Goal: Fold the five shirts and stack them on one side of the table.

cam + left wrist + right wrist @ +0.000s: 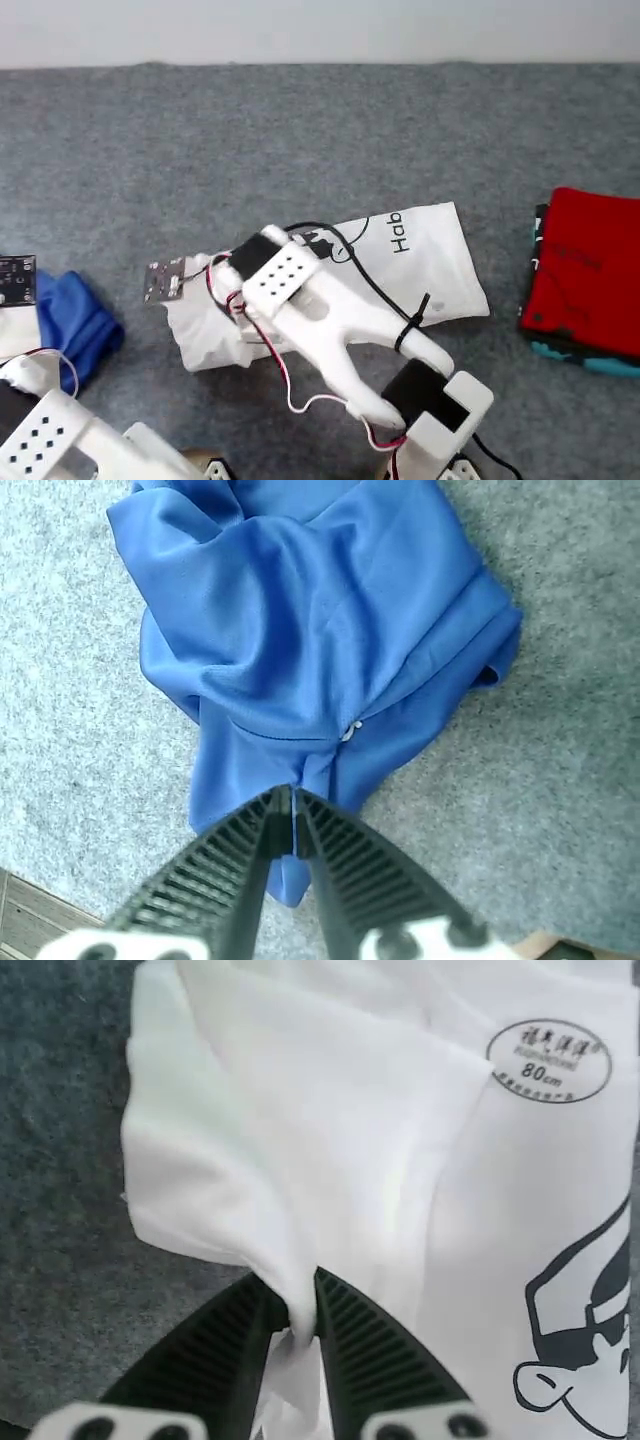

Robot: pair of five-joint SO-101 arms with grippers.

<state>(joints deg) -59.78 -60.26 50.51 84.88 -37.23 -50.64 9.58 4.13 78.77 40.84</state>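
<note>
Grey felt-like table cover (300,130), evenly lit; plain pale wall (320,30) along far edge; wood-toned strip (30,920) beyond one corner.

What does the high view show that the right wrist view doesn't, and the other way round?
Only the high view: a folded red shirt atop a stack at one side, a crumpled blue shirt at the other. Only the right wrist view: the right jaws shut on a fold of fabric, and a round stamp on the cloth. Both: the white shirt on the grey table cover.
</note>
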